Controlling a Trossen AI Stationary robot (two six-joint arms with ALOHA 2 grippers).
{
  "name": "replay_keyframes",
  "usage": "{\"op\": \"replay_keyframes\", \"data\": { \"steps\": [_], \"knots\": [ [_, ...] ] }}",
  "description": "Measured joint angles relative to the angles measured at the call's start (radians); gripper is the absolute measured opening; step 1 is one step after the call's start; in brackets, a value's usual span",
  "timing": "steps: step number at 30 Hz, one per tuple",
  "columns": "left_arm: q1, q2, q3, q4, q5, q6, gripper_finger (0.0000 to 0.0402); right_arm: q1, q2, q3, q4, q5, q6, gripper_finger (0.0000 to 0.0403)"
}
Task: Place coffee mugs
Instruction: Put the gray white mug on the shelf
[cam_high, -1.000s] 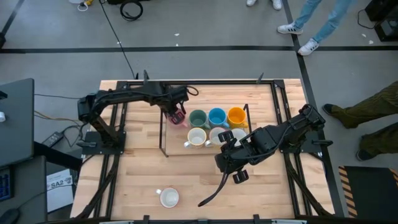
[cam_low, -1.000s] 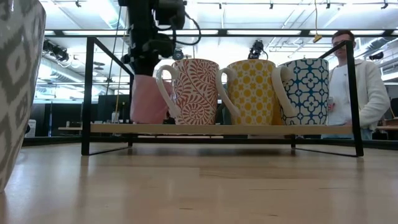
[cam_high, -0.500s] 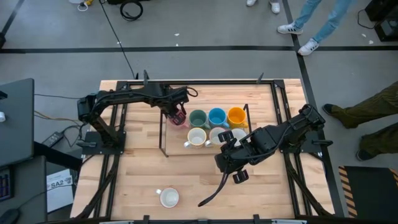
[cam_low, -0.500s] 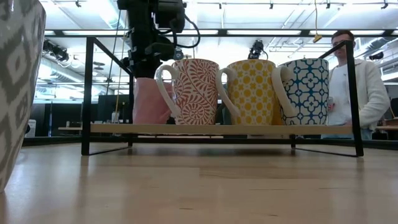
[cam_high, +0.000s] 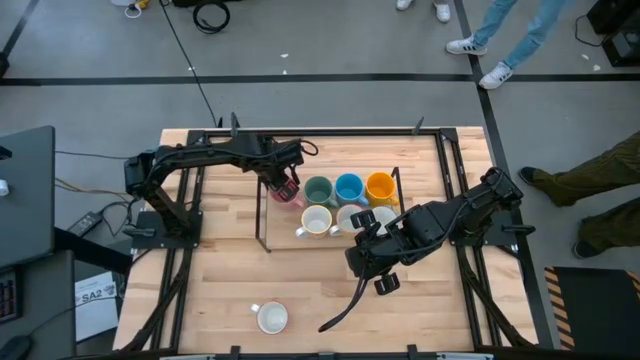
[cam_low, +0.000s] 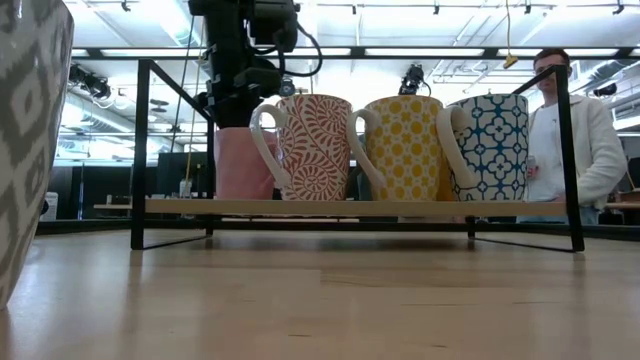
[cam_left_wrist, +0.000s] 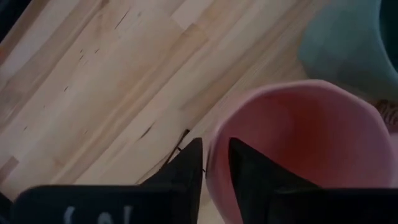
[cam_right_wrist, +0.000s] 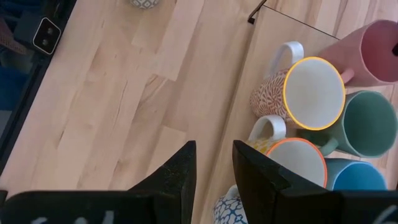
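My left gripper (cam_high: 284, 181) is opening on a pink mug (cam_high: 288, 191) at the far left corner of a black-framed rack (cam_high: 262, 215). The mug also shows in the low view (cam_low: 240, 162), behind a red-patterned mug (cam_low: 315, 148). The rack's back row holds green (cam_high: 318, 190), blue (cam_high: 349, 187) and orange (cam_high: 380, 186) mugs. Its front row holds three patterned mugs (cam_high: 316, 220). A grey-patterned mug (cam_high: 272, 318) stands alone near the table's near edge. My right gripper (cam_right_wrist: 212, 171) is open and empty above the rack's near right part. My left gripper is letting go of the pink mug's rim (cam_left_wrist: 213, 163), with one finger (cam_left_wrist: 249, 177) inside the mug and one finger (cam_left_wrist: 186, 171) outside. The fingers come from above, pointing down. The mug stands upright with its base down at the rack's shelf (cam_low: 350, 207); whether it rests there I cannot tell.
The rack's black frame bars (cam_low: 145, 150) rise at its ends. Bare wooden table (cam_high: 320, 285) lies between the rack and the lone mug. People stand beyond the table's far and right edges (cam_high: 590, 180), and one shows in the low view (cam_low: 565, 130).
My left gripper has gone down a little with the pink mug, which now stands straighter and lower at the rack's shelf. The gripper has begun to open.
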Motion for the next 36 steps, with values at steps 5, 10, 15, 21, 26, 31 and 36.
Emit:
{"op": "replay_keyframes", "data": {
  "steps": [5,10,15,21,26,31,36],
  "knots": [
    [0.0,0.0,0.0,0.0,0.0,0.001,0.0121,0.0,0.0,0.0,0.0,0.0,0.0,0.011],
    [0.001,-0.002,0.026,-0.034,0.009,0.043,0.0148,0.0,0.0,0.0,0.0,0.0,0.0,0.0109],
    [-0.004,-0.008,0.091,-0.074,0.037,0.061,0.015,0.0,0.0,0.0,0.009,0.0,0.0,0.011],
    [-0.038,-0.023,0.216,-0.198,0.036,0.092,0.0151,0.0,0.0,0.0,0.053,0.0,-0.004,0.011],
    [-0.142,-0.116,0.277,-0.247,0.023,0.105,0.0151,0.0,0.0,0.0,0.096,0.0,-0.011,0.0111],
    [-0.355,-0.293,0.227,-0.25,-0.056,0.004,0.0151,0.0,0.003,0.0,0.207,-0.001,-0.022,0.011],
    [-0.656,-0.464,0.083,-0.201,-0.189,-0.226,0.0151,-0.002,0.013,0.0,0.387,-0.028,-0.022,0.0111]
  ]
}}
